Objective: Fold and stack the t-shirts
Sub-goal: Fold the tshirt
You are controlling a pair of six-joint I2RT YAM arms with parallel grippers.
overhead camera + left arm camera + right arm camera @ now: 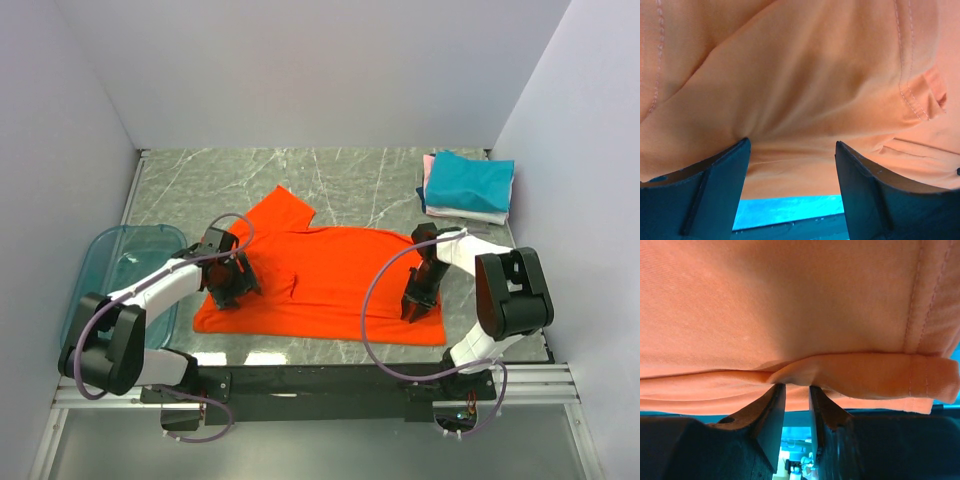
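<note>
Left gripper (228, 278): released; jaws stand wide apart, tips down at the cloth, nothing between them.
Left fingers (715, 190): dark and blunt, with cloth lying just past both tips.
Left arm: low and folded at the elbow, its forearm reaching from the near-left base across to the cloth's left end.
Right gripper (420, 303): open a little, with a raised ridge of cloth at its tips.
Right fingers (771, 412): close together, with creases in the cloth running into the tips.
Right arm: shoulder block outboard; the forearm reaches far and inward, and the wrist bends back toward the near edge.
On the table: bright orange-red t-shirt (330, 280) of soft cloth, short-sleeved, lying flat between the two grippers.
Long axis: side to side, from the left gripper to the right gripper.
Sleeve: sticks out toward the far side, beyond the left gripper.
Near hem: just inside the near edge of the grey-green marbled tabletop (350, 180).
Open room: bare marble shows beyond the shirt's far edge, up to the back wall.
Beyond the right gripper: folded stack (470, 185), teal over pink and white, in the far corner, well apart.
Outboard of the left arm: translucent blue-green plastic bin (110, 250), near the forearm.
</note>
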